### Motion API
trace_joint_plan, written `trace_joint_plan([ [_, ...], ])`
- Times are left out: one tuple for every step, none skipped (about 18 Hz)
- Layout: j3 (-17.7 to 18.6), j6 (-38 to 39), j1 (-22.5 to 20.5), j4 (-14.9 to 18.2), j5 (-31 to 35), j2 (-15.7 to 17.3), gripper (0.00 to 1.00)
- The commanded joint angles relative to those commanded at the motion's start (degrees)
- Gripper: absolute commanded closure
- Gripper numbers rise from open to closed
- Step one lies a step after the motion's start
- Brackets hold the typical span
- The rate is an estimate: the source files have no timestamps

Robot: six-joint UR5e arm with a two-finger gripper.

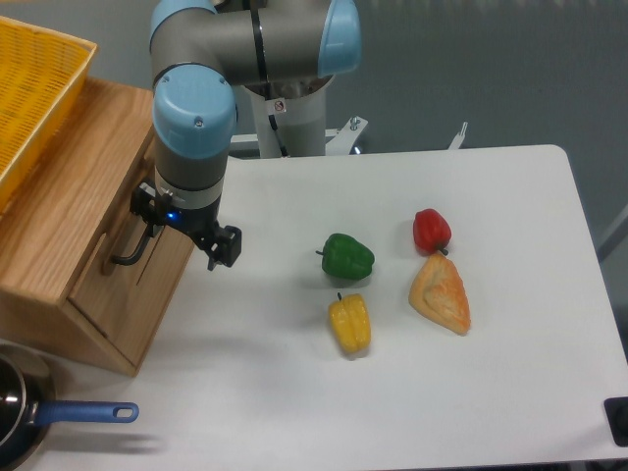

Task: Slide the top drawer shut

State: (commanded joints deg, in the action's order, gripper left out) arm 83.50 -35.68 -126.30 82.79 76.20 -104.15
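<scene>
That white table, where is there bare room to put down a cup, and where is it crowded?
The table is bare along its near edge below the yellow pepper and at its far right corner. It is also bare between the gripper and the green pepper. It is crowded around the red pepper and pastry wedge, and near the wooden drawer cabinet.

The grey tubular robot arm consists of cylindrical metal links joined by rounded joints with light-blue plastic end caps. A thin black seam ring encircles the upper link. A small red-and-white label sits on the pale base column. The black two-finger gripper mounts beneath the wrist, where a small blue indicator light glows.
</scene>
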Motion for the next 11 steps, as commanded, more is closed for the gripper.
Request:
trace_joint_plan([
  [0.00,-0.17,-0.52,-0.17,0.00,0.00,0.00],
  [-0.09,-0.52,-1.14,-0.26,0.09,0.00,0.00],
  [-0.09,-0.79,-1.84,-0.61,0.18,0.00,0.00],
  [-0.18,-1.66,-2.54,-0.88,0.35,0.00,0.00],
  [-0.61,-3.67,-3.16,-0.88,1.05,0.00,0.00],
  [-0.88,-6.56,-3.60,-0.79,1.84,-0.09,0.00],
  [-0.88,-9.55,-4.04,-0.79,2.98,-0.09,0.00],
  [-0.97,-12.54,-4.48,-0.88,4.12,-0.09,0.00],
  [-0.88,-15.79,-5.09,-0.97,4.74,-0.09,0.00],
  [-0.88,-18.95,-5.80,-1.31,5.27,-0.26,0.00],
  [-0.71,-21.94,-6.41,-2.01,5.80,-0.35,0.00],
])
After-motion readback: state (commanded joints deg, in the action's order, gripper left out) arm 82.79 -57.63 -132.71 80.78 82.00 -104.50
